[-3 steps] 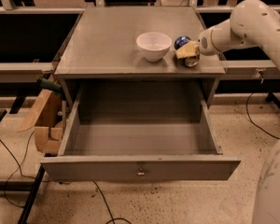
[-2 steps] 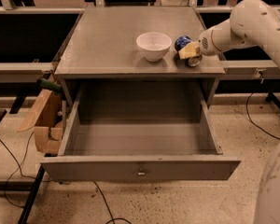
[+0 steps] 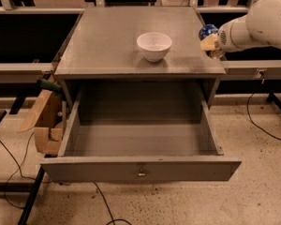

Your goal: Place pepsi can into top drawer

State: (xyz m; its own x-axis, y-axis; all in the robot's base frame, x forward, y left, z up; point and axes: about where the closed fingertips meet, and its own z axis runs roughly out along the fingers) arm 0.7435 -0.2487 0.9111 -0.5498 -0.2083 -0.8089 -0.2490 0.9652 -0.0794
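The gripper [image 3: 209, 42], right of the white bowl [image 3: 154, 46], is closed around the pepsi can [image 3: 207, 31]. The top drawer [image 3: 140, 168] stands open below the bowl. Grasp judged complete; carrying, lowering and release remain.

We see a matt grey tabletop [image 3: 107, 41], faintly scuffed, bearing a smooth, glossy white bowl [image 3: 154, 46]. At its right edge the pincer [image 3: 210, 43], with dull yellowish pads, clasps the shiny blue pepsi can [image 3: 207, 31]. The arm [image 3: 262, 25] looks like smooth white plastic. The top drawer [image 3: 84, 168] is matt grey with a small bright metal pull [image 3: 141, 173]. Raw brown cardboard [image 3: 44, 121] sits at the left on a rough, speckled floor [image 3: 253, 191].
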